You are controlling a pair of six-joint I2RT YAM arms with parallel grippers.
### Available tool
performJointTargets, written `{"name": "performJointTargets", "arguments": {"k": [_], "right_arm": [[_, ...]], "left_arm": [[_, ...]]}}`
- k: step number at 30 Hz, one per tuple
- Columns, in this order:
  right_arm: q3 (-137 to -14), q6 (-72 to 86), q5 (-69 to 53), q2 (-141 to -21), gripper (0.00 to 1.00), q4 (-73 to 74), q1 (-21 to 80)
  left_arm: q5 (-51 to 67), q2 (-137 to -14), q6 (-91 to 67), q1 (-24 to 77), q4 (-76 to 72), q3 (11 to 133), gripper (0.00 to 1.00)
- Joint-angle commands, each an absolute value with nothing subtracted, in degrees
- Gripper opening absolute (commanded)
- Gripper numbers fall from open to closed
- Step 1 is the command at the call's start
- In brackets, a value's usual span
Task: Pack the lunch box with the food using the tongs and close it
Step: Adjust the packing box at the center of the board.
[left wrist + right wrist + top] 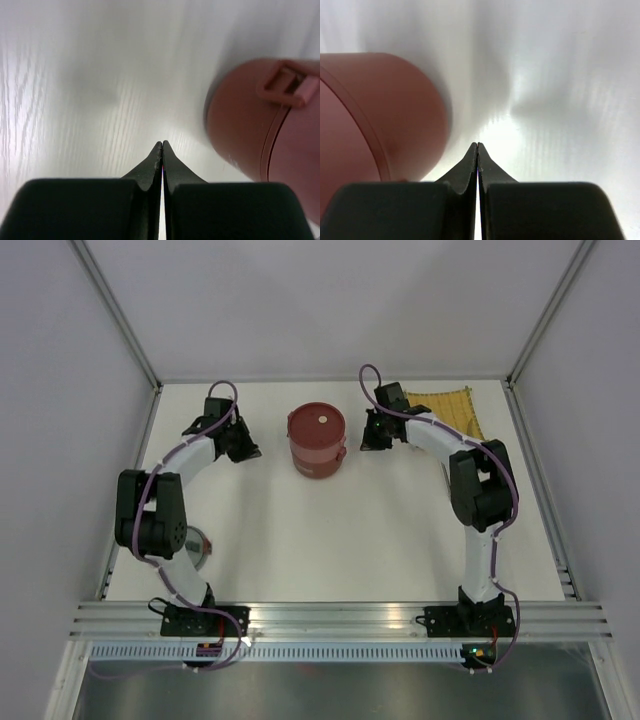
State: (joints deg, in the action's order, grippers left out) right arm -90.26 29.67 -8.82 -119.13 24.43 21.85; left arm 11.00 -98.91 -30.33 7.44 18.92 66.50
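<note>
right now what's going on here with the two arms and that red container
Neither arm is handling anything. The lunch box stands stacked in the middle of the table with its lid on. The left gripper sits just to its left and the right gripper just to its right, both shut, empty and not touching it. A yellow woven mat lies at the far right, with nothing visible on it. The tongs show in part beside the right arm, but no loose food shows in any view.

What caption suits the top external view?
Lidded lunch box stands between shut left gripper and right gripper; yellow mat far right.
</note>
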Motion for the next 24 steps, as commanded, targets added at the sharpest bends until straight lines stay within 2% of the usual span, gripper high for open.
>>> {"name": "performJointTargets", "arguments": {"k": [1, 7, 16, 21, 24], "right_arm": [[-92.81, 28.12, -4.66, -114.79, 0.01, 27.16, 20.83], [-92.82, 32.34, -8.26, -114.52, 0.01, 22.60, 20.83], [-95.53, 34.98, -10.02, -118.03, 0.01, 20.13, 22.15], [-97.56, 34.98, -10.63, -119.79, 0.01, 20.04, 23.03], [-98.61, 34.37, -10.63, -120.50, 0.01, 20.13, 23.03]], "left_arm": [[11.68, -104.66, -32.86, 7.03, 12.76, 74.33, 0.02], [16.08, -115.64, -37.43, 7.82, 4.58, 83.21, 0.02], [16.70, -122.34, -39.03, 11.51, 0.53, 90.52, 0.03], [17.23, -119.72, -37.71, 15.28, 0.61, 87.90, 0.03], [17.23, -116.82, -38.05, 16.78, -1.74, 81.93, 0.02]]}}
